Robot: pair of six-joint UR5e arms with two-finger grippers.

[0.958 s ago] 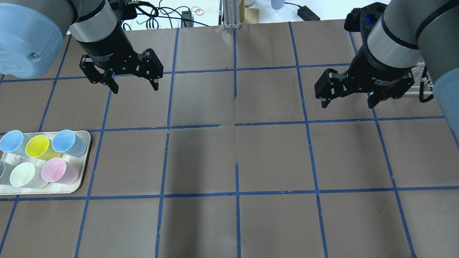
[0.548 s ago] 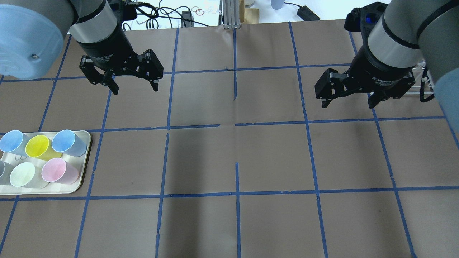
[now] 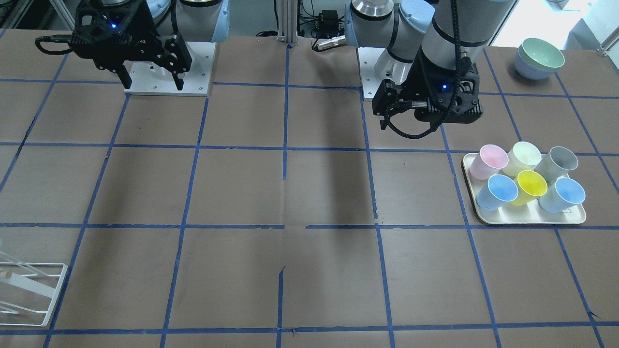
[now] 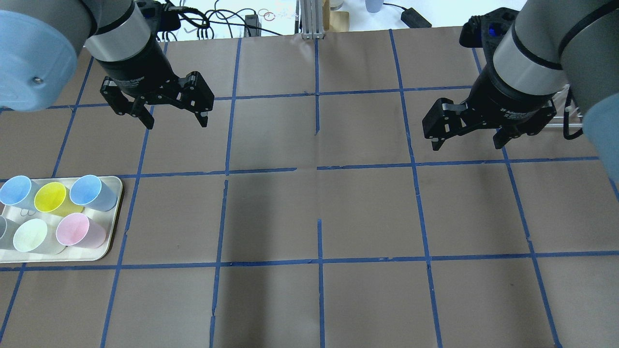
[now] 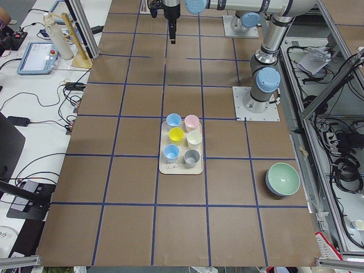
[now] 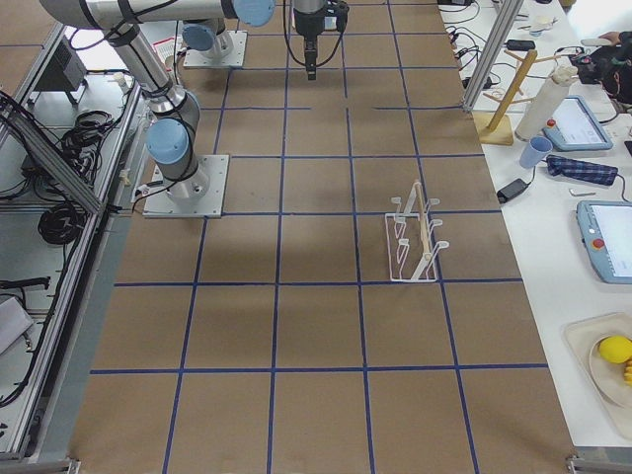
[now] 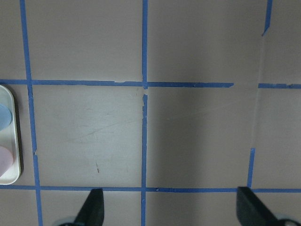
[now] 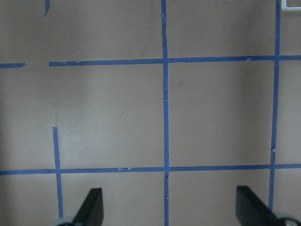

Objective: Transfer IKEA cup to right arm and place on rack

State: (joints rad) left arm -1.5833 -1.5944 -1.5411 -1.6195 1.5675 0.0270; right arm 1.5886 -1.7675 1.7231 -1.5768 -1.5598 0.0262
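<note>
**Bench**: brown surface gridded with blue tape; it carries everything below.

**Left arm** and **right arm**: both hang above the far half of the bench, well apart, each on its own side.

**Rack**: white wire frame on the right arm's side. It holds no cup.

**Tray**: cream, on the left arm's side, nearer the robot than the left pincer. It holds six upright cups in two rows of three.

**Left pincer**: jaws spread wide with nothing between them. It is raised over bare bench and well apart from the tray; its wrist view shows only the tray's edge and parts of a blue cup and the pink cup at the left border.

**Right pincer**: also spread wide and empty, above bare bench.

**IKEA cup**: pale cream, mouth up. It is the middle cup of the tray row nearest the robot, between the pink cup and the grey cup, with the yellow cup just beyond it.

**Stage**: judged to be the opening reach. The cup is not yet picked up, so the hand-over and the racking both remain.

**Next move**: the left pincer should travel over the tray and come down on the cream cup alone. The neighbours stand very close, so the fingers probably need to straddle the wall at the rim on the robot-side face, and the lift should be straight up.
</note>
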